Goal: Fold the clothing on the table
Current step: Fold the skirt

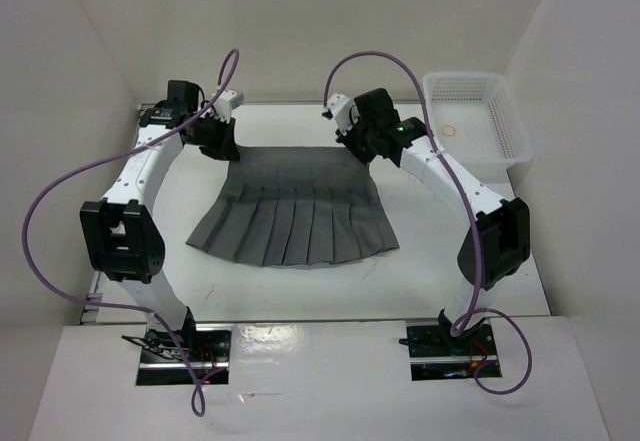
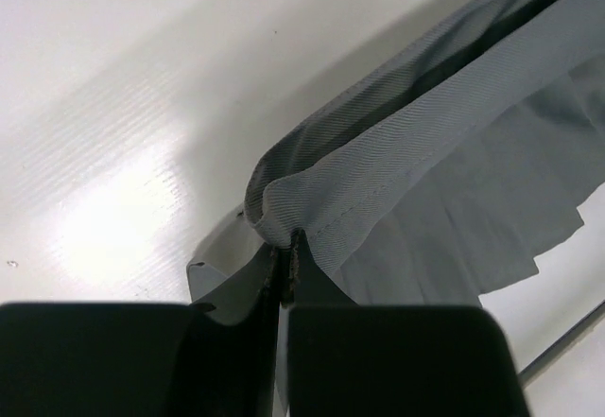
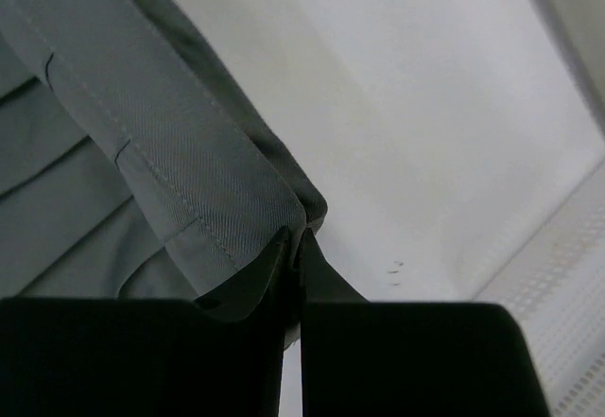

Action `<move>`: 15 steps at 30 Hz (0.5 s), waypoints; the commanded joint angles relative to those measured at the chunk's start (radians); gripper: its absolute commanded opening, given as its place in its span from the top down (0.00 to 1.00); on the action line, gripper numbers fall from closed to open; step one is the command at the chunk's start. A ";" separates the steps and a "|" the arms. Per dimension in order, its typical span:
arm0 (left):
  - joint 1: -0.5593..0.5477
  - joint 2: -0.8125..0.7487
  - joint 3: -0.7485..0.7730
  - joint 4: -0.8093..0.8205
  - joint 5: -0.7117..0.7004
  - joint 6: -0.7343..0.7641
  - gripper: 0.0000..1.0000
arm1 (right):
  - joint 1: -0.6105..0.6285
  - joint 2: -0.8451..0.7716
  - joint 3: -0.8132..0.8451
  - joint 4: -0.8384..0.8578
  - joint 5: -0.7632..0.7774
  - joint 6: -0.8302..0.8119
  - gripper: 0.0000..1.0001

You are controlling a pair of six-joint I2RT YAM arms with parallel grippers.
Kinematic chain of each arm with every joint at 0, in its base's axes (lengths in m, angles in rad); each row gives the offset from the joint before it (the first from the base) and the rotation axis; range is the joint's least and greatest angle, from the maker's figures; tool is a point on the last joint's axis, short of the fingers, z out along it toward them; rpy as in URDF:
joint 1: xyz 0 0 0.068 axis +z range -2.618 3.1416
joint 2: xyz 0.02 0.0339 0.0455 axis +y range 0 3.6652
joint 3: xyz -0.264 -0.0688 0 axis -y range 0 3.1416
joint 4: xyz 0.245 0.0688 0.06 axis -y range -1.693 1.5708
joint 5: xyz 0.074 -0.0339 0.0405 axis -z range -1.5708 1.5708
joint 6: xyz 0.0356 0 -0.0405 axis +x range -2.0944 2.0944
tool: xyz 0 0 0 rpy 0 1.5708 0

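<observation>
Clothing (image 1: 295, 211) hangs from both grippers above the table (image 1: 300, 296) in my top view, left of the white mesh basket (image 1: 475, 116), with its waistband edge level with the basket and its hem flaring away; the left gripper (image 1: 218, 143) sits at the waistband corner farthest from the basket and the right gripper (image 1: 362, 143) at the corner nearest it. On my left wrist feed the jaws are pinched tight on the folded waistband (image 2: 397, 166) corner. On my right wrist feed the jaws are likewise clamped on the other corner, with the basket's mesh just beyond.
</observation>
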 commanded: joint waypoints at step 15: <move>0.039 -0.235 -0.202 -0.308 0.110 0.431 0.72 | 0.168 -0.051 -0.127 -0.515 -0.298 -0.102 0.76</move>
